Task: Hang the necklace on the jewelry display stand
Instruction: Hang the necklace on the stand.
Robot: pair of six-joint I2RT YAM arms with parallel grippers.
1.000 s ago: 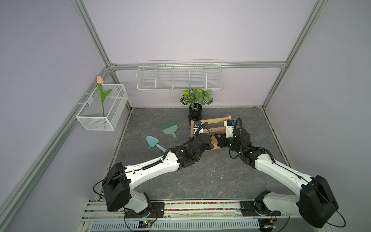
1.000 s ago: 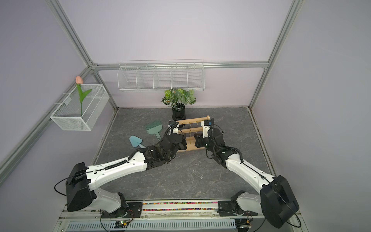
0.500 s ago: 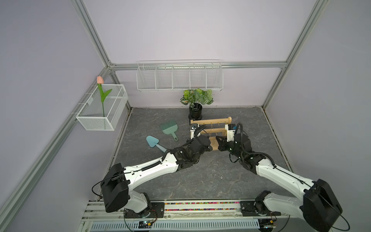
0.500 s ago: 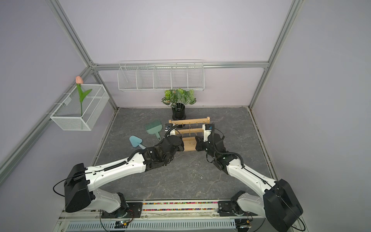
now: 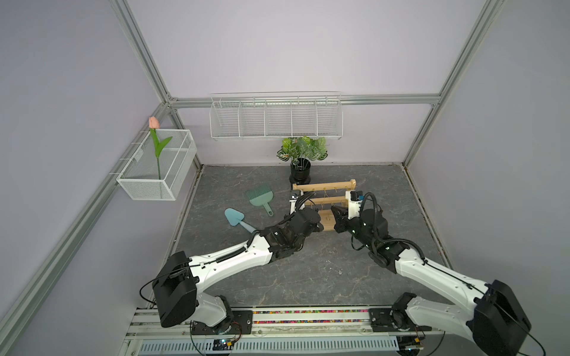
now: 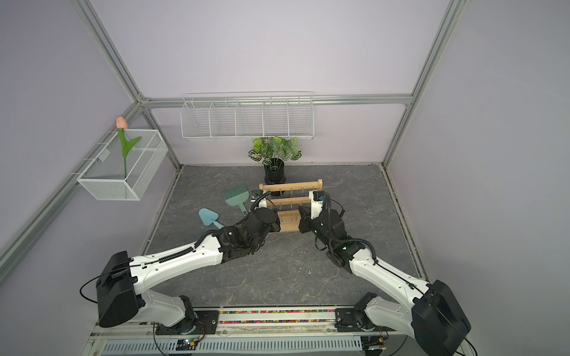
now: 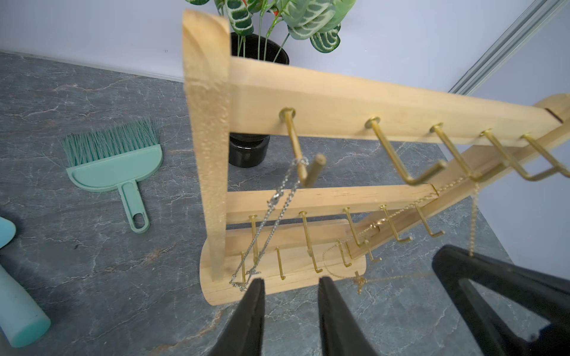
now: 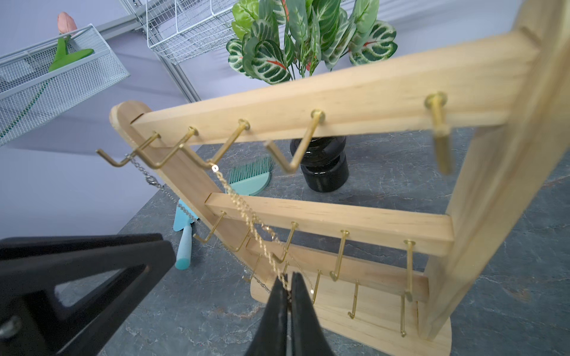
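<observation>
My right gripper [image 8: 288,280] pinches the thin gold chain necklace [image 8: 246,212], seemingly draped over a top hook [image 8: 226,145] of the pale wooden stand [image 8: 339,222] above; left gripper [image 7: 291,282] open.

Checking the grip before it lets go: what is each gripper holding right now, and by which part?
The right gripper pinches the gold necklace at the lower end of its chain; the left gripper holds nothing.
</observation>
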